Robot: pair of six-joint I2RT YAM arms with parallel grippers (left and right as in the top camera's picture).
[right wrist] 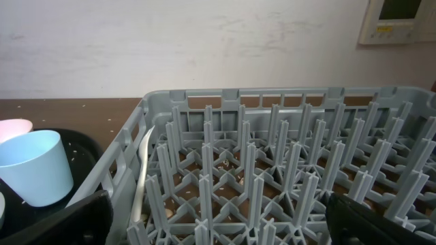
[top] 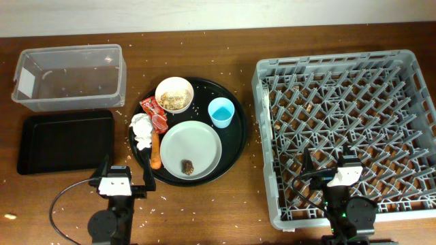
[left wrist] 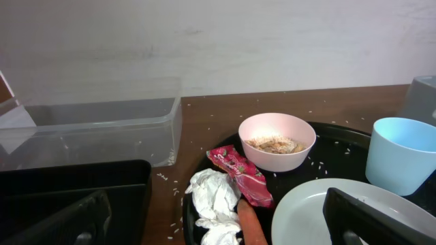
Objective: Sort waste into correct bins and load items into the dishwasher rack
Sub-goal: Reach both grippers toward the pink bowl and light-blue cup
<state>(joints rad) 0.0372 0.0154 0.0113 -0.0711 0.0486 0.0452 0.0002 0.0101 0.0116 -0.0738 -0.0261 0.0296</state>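
Fingers (left wrist: 371,218) of your left gripper (top: 126,171) stand wide apart with nothing between them; the gripper sits just off the round black tray (top: 235,139) at its 7 o'clock. Your right gripper (top: 329,162) is just as wide and holds nothing, over the dishwasher rack (top: 340,58) toward its 6 o'clock edge.

Seen from overhead, the rack fills the 3 o'clock side of the table (top: 204,218), with no dishes in it. The round tray lies at the middle. At 10 o'clock you have the clear tub (top: 68,49), and the black rectangular tray (top: 65,141) is just beside it, at 9 o'clock.

On the round tray:
- The grey plate (top: 197,139) takes up the 6 o'clock part.
- The cream bowl (top: 174,87) is at 11 o'clock.
- The blue cup (top: 221,112) stands upright at 2 o'clock.
- The red wrapper (top: 154,112) lies at 10 o'clock.
- The white tissue (top: 142,131) lies across the rim at 9 o'clock, touching the wrapper.
- The carrot (top: 156,151) lies at 8 o'clock, between tissue and plate.

The brown lump (top: 187,165) sits on the plate at its 6 o'clock. The beige scraps (top: 177,102) are in the bowl.
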